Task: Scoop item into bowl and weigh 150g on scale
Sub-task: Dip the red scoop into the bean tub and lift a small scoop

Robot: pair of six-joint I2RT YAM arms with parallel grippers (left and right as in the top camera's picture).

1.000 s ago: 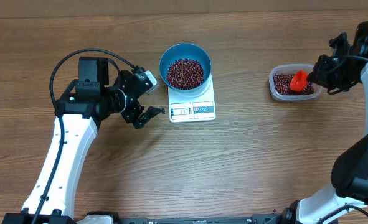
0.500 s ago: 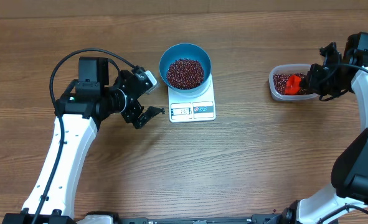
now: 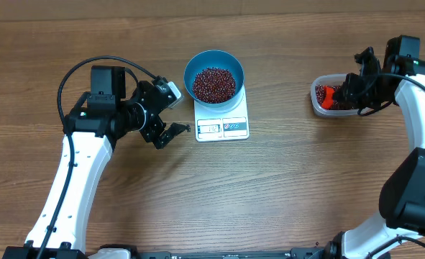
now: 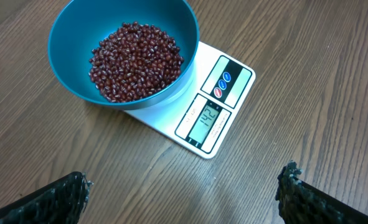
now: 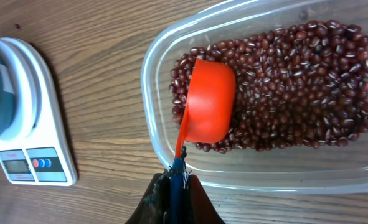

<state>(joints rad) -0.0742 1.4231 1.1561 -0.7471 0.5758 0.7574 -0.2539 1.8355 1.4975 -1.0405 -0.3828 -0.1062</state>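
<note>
While the right claw [image 5: 174, 180] is clenching the thin handle of an orange scoop [image 5: 208, 99], its jaws are pressing tight on that handle with no gap showing. The scoop is reaching out from the claw into a clear tub [image 5: 155, 62], and its cup is lying on the beans [image 5: 296, 93] with its rounded back turned up. The beans are filling the tub's floor in a loose maroon layer. The tub is sitting on the table [image 3: 270, 187] at the far right, well apart from the scale [image 4: 212, 118].

The left claw [image 4: 184, 186] is hanging released, with its two fingers spread wide and nothing between them. It is hovering over bare wood just left of the scale, touching neither scale nor bowl [image 4: 65, 37]. The scale is lying flat at the middle of the table, and its display [image 4: 203, 119] is showing what reads as 142. The bowl is standing upright on the far part of the scale, leaving the display and buttons uncovered. A heap of beans is resting in the bottom of the bowl, well below its rim. Both arms are coming in from the near edge, one on each side.
</note>
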